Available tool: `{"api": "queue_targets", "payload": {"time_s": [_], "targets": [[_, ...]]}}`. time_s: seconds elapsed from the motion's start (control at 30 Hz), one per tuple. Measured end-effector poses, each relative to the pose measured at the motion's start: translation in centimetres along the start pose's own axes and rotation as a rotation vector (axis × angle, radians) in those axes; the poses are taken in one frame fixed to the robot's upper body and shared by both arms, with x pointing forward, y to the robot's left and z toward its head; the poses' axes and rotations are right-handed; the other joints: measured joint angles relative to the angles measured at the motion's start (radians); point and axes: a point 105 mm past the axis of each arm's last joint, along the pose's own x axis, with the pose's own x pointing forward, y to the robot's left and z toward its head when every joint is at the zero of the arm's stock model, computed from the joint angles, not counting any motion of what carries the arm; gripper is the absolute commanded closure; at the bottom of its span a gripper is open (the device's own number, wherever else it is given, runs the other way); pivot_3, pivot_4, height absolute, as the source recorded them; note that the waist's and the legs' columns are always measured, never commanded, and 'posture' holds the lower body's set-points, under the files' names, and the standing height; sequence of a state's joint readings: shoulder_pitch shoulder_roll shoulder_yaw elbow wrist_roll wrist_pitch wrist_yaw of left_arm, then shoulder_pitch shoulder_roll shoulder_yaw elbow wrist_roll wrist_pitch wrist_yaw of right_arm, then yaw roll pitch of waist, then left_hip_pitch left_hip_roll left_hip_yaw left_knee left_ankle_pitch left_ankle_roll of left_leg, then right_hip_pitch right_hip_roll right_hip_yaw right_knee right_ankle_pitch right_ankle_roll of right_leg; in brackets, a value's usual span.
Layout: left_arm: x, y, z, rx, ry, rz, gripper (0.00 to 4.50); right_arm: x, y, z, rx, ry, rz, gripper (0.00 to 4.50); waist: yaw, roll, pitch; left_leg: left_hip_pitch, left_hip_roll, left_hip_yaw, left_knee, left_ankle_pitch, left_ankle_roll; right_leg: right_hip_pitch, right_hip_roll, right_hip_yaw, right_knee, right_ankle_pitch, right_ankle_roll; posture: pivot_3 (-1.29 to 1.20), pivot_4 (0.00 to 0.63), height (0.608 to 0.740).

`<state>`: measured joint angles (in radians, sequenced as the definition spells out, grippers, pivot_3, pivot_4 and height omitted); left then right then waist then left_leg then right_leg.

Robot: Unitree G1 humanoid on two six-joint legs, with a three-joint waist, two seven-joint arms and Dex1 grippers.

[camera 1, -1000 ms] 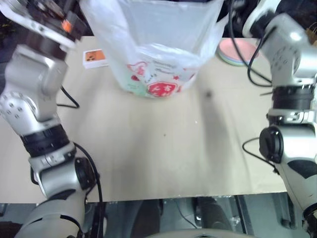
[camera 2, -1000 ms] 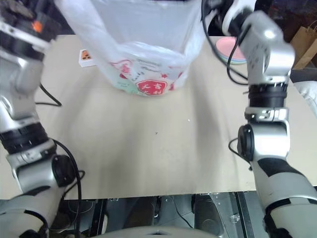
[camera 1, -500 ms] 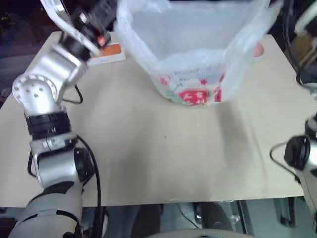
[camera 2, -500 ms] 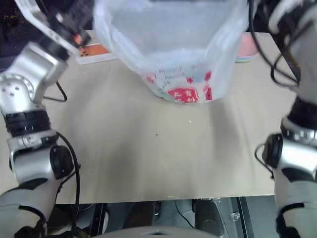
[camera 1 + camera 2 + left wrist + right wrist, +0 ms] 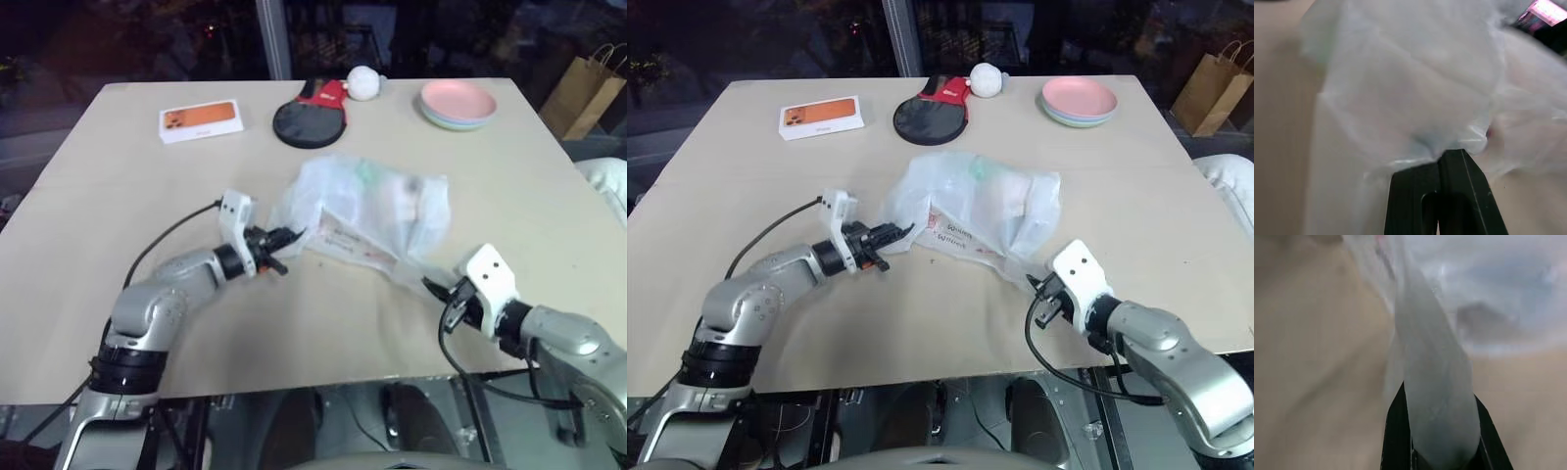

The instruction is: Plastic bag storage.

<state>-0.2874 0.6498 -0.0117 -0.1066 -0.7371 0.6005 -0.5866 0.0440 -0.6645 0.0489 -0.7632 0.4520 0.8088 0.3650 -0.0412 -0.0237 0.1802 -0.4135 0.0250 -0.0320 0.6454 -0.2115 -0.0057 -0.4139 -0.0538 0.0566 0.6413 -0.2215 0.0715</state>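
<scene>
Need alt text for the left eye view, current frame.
A crumpled translucent white plastic bag lies on a beige table, pinched at opposite edges by the left gripper and right gripper. Behind: orange phone box, black paddle, pink plates.

On the tan table (image 5: 88,255) we see an orange phone box (image 5: 200,120) lying flat near the far left corner. Further along the far edge lies a table tennis paddle (image 5: 309,120) with its black rubber face up and red handle, a white ball (image 5: 364,83) just beside the handle. Pastel plates (image 5: 458,104) are stacked toward the far right. A brown paper bag (image 5: 586,90) stands off the table's right side.
</scene>
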Motion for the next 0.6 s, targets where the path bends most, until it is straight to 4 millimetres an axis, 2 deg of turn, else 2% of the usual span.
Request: {"api": "queue_targets", "payload": {"time_s": [0.07,0.1,0.17,0.27,0.33,0.4,0.5,0.6], "targets": [[-0.4,0.0,-0.5,0.018,0.010,-0.008,4.48,0.0,-0.3,0.5,-0.037,-0.037,-0.021,4.50,0.002,0.000,0.000,-0.001,0.000,-0.001,0.001,0.000,0.000,0.000,0.001,-0.001,0.000,0.000,0.000,0.00,0.150,0.740],[-0.8,-0.1,-0.3,0.022,-0.005,-0.024,3.96,-0.1,-0.4,0.9,-0.056,-0.066,-0.024,3.94,0.004,0.000,0.000,-0.002,0.001,-0.001,0.001,0.000,0.000,0.000,0.001,-0.001,0.000,0.000,0.000,0.00,0.150,0.740],[-1.5,-0.2,0.4,0.040,-0.044,-0.031,3.24,-0.4,-0.5,1.3,-0.054,-0.100,-0.023,3.18,0.007,0.000,0.000,-0.002,0.001,-0.001,0.001,0.000,0.000,0.000,0.001,-0.001,0.000,0.000,0.000,0.00,0.150,0.740],[-3.0,-0.4,1.4,0.100,-0.101,-0.020,1.78,-1.5,-0.3,1.3,-0.038,-0.125,-0.005,1.67,0.012,0.000,0.000,-0.003,0.000,-0.001,-0.001,-0.001,0.000,0.000,0.001,-0.001,-0.001,0.001,-0.002,0.00,0.150,0.740],[-4.2,-0.4,0.8,0.108,-0.102,-0.002,0.78,-2.7,-0.1,0.6,-0.016,-0.103,0.000,0.65,0.015,0.000,0.000,-0.003,0.000,-0.001,-0.003,-0.001,0.001,-0.001,0.001,0.000,-0.002,0.000,-0.002,0.00,0.150,0.740],[-6.3,0.3,-0.4,0.094,-0.081,0.057,0.03,-5.2,-0.3,-0.5,-0.003,-0.053,-0.018,0.00,0.021,-0.001,-0.001,-0.002,0.000,0.000,-0.004,-0.002,0.001,-0.001,0.001,0.000,-0.002,0.000,-0.002,0.00,0.150,0.740],[-8.8,1.4,-1.4,0.096,-0.047,0.143,0.03,-7.9,-0.7,-1.4,0.001,0.004,-0.037,0.00,0.027,-0.001,-0.001,-0.002,0.001,0.000,-0.004,-0.002,0.001,-0.001,0.001,-0.001,-0.002,-0.003,0.000,0.00,0.150,0.740],[-10.3,2.1,-2.2,0.091,-0.012,0.196,0.03,-9.5,-1.0,-1.8,-0.013,0.029,-0.056,0.00,0.028,-0.002,-0.002,-0.001,0.002,0.000,-0.002,-0.002,0.001,0.000,0.001,-0.001,-0.002,-0.004,0.001,0.00,0.150,0.740]]}}
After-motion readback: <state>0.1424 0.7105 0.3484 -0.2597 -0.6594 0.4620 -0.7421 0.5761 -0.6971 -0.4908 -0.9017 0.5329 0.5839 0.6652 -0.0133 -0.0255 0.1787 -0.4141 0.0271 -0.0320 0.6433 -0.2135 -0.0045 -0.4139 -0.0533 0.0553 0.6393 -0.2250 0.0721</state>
